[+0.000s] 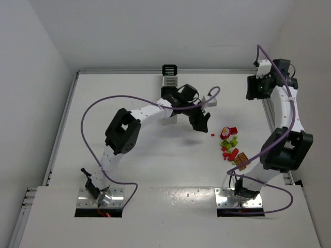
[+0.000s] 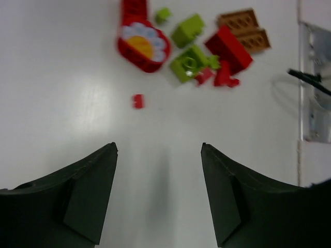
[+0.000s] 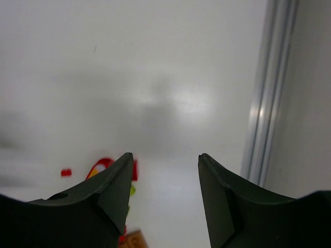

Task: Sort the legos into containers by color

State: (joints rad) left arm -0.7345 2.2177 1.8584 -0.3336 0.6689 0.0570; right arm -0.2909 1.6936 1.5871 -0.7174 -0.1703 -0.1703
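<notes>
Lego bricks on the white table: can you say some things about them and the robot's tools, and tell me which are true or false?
The left arm's black two-finger tool is holding a brick. False: its fingers stand apart with nothing between.
A tiny red plastic brick lies alone, apart from the pile of small plastic lego bricks. True.
The pile has blue bricks. False: they are red, green and orange-brown.
A round red plastic piece with a white and yellow flower face lies at the pile's edge. True.
The right arm's black two-finger tool hangs right over the pile. False: it is off beside the metal rail, open and empty.
</notes>
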